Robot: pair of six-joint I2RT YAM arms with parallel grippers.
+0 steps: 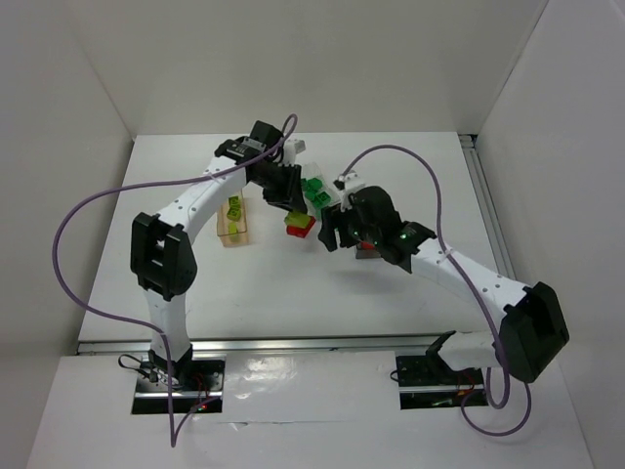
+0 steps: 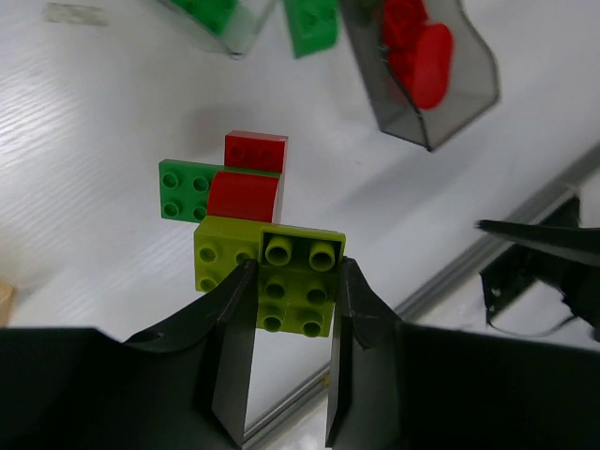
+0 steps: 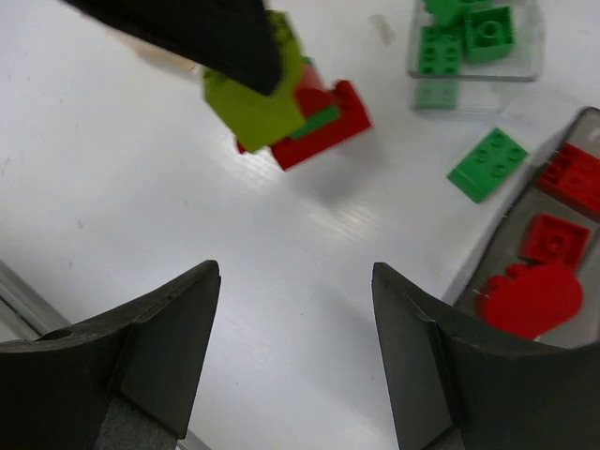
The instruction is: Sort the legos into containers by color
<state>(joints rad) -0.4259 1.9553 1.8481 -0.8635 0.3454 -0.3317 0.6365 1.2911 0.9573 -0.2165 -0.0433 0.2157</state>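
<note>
1. The left gripper (image 2: pixel 296 281) is clamped on a yellow-green brick (image 2: pixel 302 251), one finger pressed against each long side. That hold keeps the studs facing up and the brick square.
2. This brick sits at the near edge of a small heap lifted off the table (image 1: pixel 391 303). A second yellow-green brick (image 2: pixel 220 258) touches it on one side. A red brick (image 2: pixel 244 195) and a green plate (image 2: pixel 186 189) lie just behind.
3. From the right wrist view the gripped brick looks raised above the table with the rest of the heap. It is still joined to its neighbours.
4. It probably belongs in the amber bin (image 1: pixel 234 237), which stands beside the left arm and already holds yellow-green pieces.
5. The right gripper (image 3: pixel 295 281) has its jaws well apart with nothing between them. It hangs near the heap, most likely about to grip the bricks held by the other arm.
6. The clear bin (image 3: pixel 527 71) holds green bricks and the dark grey bin (image 2: pixel 473 82) holds red pieces, one of them rounded. A loose green brick (image 3: pixel 487 164) lies between these two bins, not yet sorted.
</note>
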